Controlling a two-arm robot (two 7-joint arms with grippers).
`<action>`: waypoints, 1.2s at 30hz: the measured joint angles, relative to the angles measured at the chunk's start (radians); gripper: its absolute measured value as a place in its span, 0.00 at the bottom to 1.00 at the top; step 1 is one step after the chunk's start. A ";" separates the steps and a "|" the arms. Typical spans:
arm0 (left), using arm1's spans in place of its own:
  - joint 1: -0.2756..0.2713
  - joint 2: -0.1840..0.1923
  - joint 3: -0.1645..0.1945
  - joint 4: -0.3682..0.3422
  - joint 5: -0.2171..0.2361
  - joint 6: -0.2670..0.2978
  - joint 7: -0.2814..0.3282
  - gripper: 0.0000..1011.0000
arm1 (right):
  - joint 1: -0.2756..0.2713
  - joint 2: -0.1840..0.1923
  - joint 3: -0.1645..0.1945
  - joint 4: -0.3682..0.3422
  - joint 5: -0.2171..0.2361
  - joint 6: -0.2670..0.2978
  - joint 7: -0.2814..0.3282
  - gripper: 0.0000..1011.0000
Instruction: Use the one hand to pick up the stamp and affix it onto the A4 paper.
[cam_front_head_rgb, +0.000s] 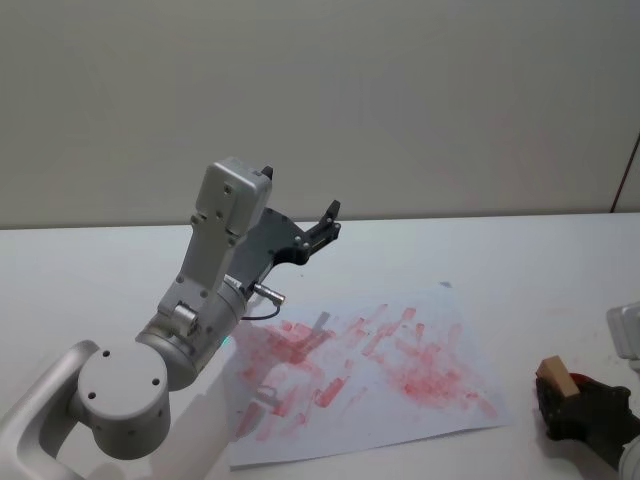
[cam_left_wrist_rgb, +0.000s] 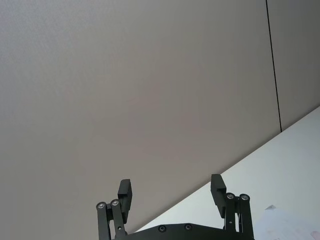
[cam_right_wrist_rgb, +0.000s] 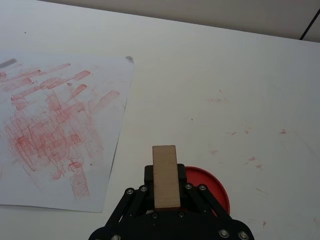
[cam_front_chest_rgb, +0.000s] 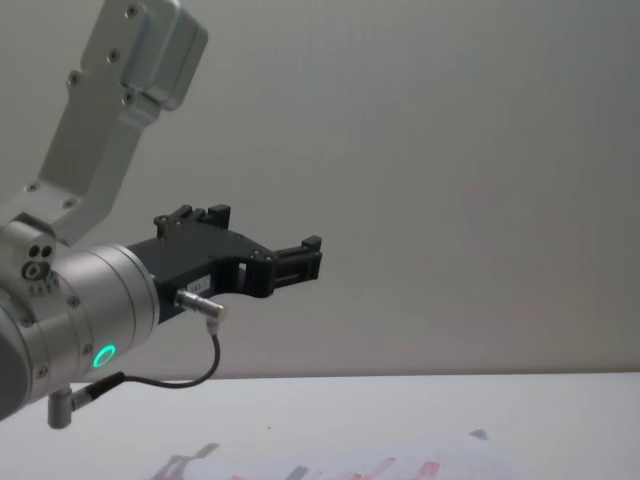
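Left arm (cam_front_head_rgb: 200, 320) sits closest and biggest, elbow folded and raised off the tabletop (cam_right_wrist_rgb: 225, 60), green ring (cam_front_chest_rgb: 104, 355) lit. Its claw (cam_left_wrist_rgb: 170, 186) points up at the back wall, fingers spread wide with nothing between them. Reads as parked: held high so it shades little of the sheet and leaves the work area free.

A4 paper (cam_front_head_rgb: 370, 380) lies flat mid-tabletop, slightly skewed and covered in overlapping red marks (cam_right_wrist_rgb: 45, 125). The densest clusters are in the middle. The margins and the corner nearest the right arm are the cleanest, so I'd aim there for a readable print.

Right claw (cam_right_wrist_rgb: 166, 190) is low at the right side, well clear of the paper's edge. It's closed on the stamp (cam_right_wrist_rgb: 165, 170), a plain wooden block clamped by its flat sides, with one end sticking out past the fingers. Gripping the sides leaves the printing end free to press.

Red ink pad (cam_right_wrist_rgb: 210, 187) is directly under the claw, so this looks like the inking spot. Can't tell whether the block touches the pad or hovers above it.

Judgement: the grasp is done. Remaining steps are to lift, carry it over to the sheet and press square. A tilted block would give a partial print, like the faint smears (cam_right_wrist_rgb: 240, 132) on the bare tabletop.
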 joint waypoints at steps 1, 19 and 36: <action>0.000 0.000 0.000 0.000 0.000 0.000 0.000 0.99 | 0.000 0.000 0.000 0.000 0.000 0.000 0.000 0.22; 0.000 0.000 0.000 0.000 0.000 0.000 0.000 0.99 | 0.000 0.000 0.000 0.000 0.000 0.000 0.000 0.22; 0.000 0.000 0.000 0.000 0.000 0.000 0.000 0.99 | 0.000 0.000 0.000 0.000 0.000 0.000 0.000 0.22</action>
